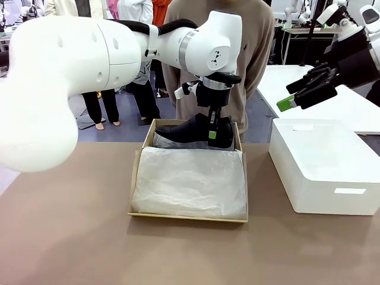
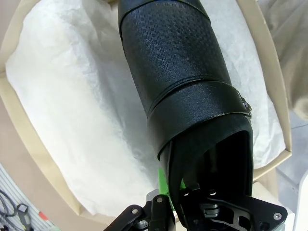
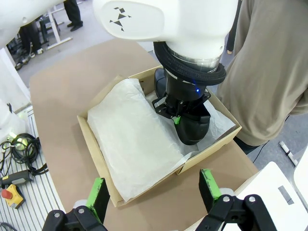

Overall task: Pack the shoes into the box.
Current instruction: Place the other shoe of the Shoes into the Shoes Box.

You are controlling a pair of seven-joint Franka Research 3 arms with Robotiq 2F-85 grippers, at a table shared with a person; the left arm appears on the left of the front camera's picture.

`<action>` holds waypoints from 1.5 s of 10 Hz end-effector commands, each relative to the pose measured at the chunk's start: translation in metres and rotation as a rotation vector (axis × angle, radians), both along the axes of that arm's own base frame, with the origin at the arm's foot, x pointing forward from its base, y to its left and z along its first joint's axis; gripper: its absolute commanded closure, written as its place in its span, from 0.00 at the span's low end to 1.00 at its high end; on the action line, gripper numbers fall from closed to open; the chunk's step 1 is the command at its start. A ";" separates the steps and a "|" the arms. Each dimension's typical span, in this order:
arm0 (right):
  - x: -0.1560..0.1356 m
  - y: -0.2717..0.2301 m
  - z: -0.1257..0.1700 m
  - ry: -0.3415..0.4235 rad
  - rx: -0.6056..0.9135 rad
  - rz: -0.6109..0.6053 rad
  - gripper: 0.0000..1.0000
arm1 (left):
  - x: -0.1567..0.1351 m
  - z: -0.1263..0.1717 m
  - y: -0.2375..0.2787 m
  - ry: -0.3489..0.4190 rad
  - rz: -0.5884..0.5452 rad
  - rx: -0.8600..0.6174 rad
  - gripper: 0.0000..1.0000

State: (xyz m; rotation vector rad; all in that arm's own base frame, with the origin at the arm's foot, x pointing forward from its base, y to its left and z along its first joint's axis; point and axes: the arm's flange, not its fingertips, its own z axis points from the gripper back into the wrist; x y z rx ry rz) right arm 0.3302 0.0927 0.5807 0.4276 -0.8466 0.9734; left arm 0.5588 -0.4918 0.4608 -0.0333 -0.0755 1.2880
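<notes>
Nearest the lens, the white link of the left arm point(image 1: 59, 89) fills the left side of the front view and reaches across to the centre. Its left gripper point(image 1: 215, 127) points straight down, jaws pinched on the heel end of one black shoe point(image 1: 187, 129). In the left wrist view one green pad point(image 2: 163, 180) lies against the outside of the heel collar, and the buckle strap point(image 2: 202, 108) crosses the upper just above it.

The shoe lies crosswise at the far end of the box point(image 1: 138, 178), toe toward picture left, over the white tissue paper point(image 1: 190, 178). Whether it already rests on the paper cannot be told. The box stands at mid-frame on the brown table point(image 1: 71, 237), with a person point(image 1: 255, 47) just behind it.

At upper right, the right gripper point(image 1: 294, 95) hangs above the white box point(image 1: 332, 172), jaws spread wide and holding nothing.

Step in hand, as judged: setting this shoe into the far end of the box. The next move would call for lowering until the shoe is borne by the paper, parting the jaws, and lifting straight up so the finger clears the heel collar without dragging the shoe or snagging the tissue.
</notes>
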 end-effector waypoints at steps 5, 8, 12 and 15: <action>0.002 0.000 0.000 -0.011 0.014 0.017 0.00 | -0.002 -0.006 -0.013 0.047 0.120 0.022 1.00; 0.002 0.000 0.000 -0.011 0.014 0.017 0.00 | -0.004 -0.010 -0.014 0.032 0.167 0.030 1.00; 0.002 0.000 0.000 -0.011 0.014 0.017 0.00 | -0.003 -0.016 -0.016 0.030 0.190 0.021 1.00; 0.002 0.000 0.000 -0.011 0.014 0.017 0.00 | -0.001 -0.021 -0.016 0.027 0.177 0.018 0.83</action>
